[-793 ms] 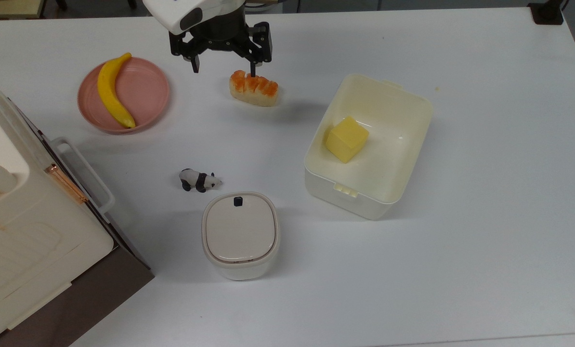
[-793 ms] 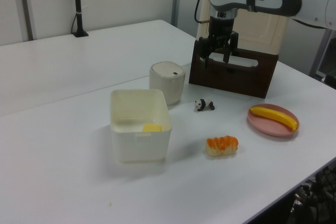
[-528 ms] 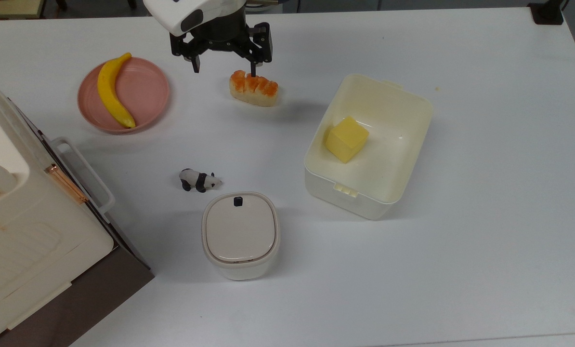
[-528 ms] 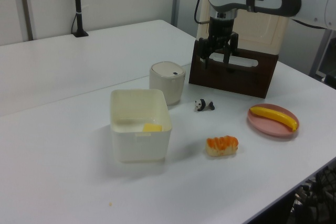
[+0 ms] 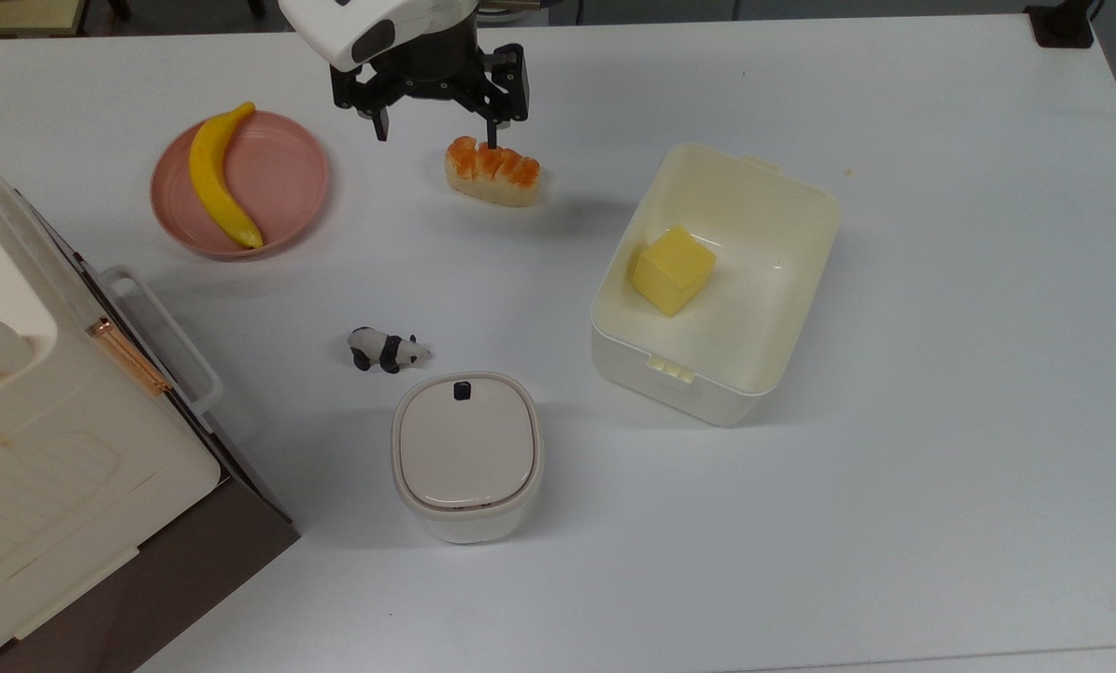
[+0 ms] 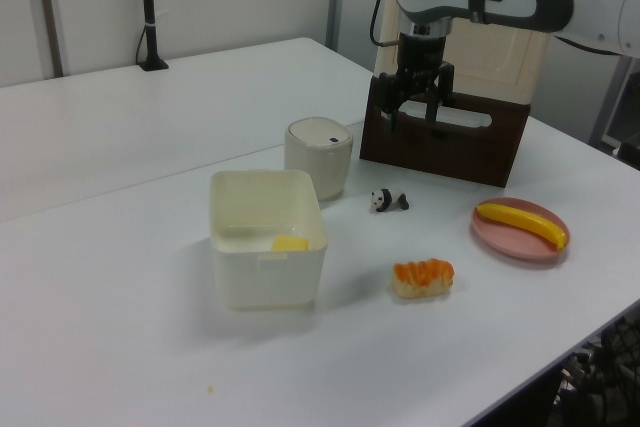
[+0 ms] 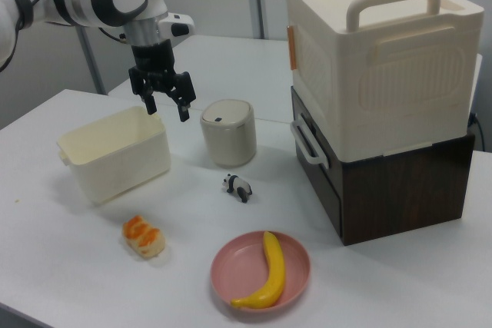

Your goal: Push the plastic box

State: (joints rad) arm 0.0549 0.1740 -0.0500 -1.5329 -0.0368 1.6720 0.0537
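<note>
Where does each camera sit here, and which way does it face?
Top view: overhead, looking down at the table; the hand enters at the upper edge.
Left view: low at one table side, plastic box nearest, arm behind.
Right view: opposite side, banana nearest, stacked case on the right view's right.
All three share the plastic box, panda and open hand.
</note>
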